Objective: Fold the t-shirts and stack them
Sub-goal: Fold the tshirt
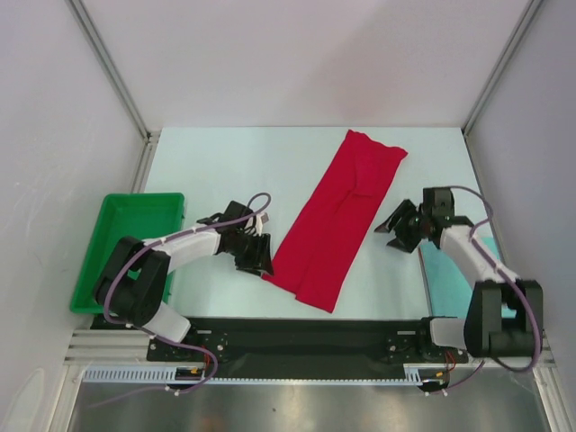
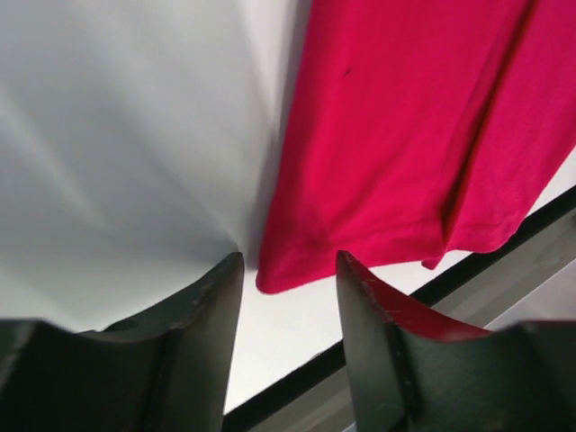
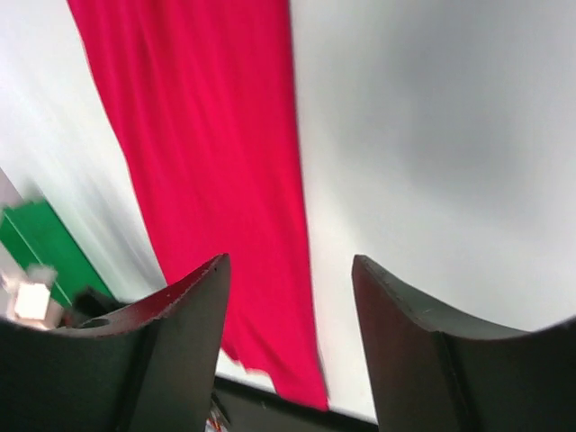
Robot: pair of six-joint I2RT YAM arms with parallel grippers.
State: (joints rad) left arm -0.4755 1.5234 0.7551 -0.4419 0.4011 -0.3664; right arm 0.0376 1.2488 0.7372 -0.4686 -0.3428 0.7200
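Worktop point(image 1: 225, 162), seen from above: red t-shirt point(image 1: 337, 220) folded into a long strip, axis running 1 to 7 o'clock. Left fingers point(image 2: 193, 342), open and empty, are nearer, just beside its 7 o'clock corner. Right fingers point(image 3: 180, 342), also open, stand off at 3 o'clock.

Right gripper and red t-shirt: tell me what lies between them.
Only bare table separates the right gripper from the red t-shirt; the top external view shows it.

A: Shirt colours?
B: The long t-shirt point(image 1: 337, 220) is plain bright red, no print. The folded t-shirt point(image 1: 438, 283) is pale teal.
A: The rest?
B: The tray point(image 1: 139, 216) is solid green and the table point(image 1: 225, 171) whitish. The cables point(image 1: 261, 200) are purple. The left gripper point(image 1: 259, 256) and right gripper point(image 1: 399, 230) are black.
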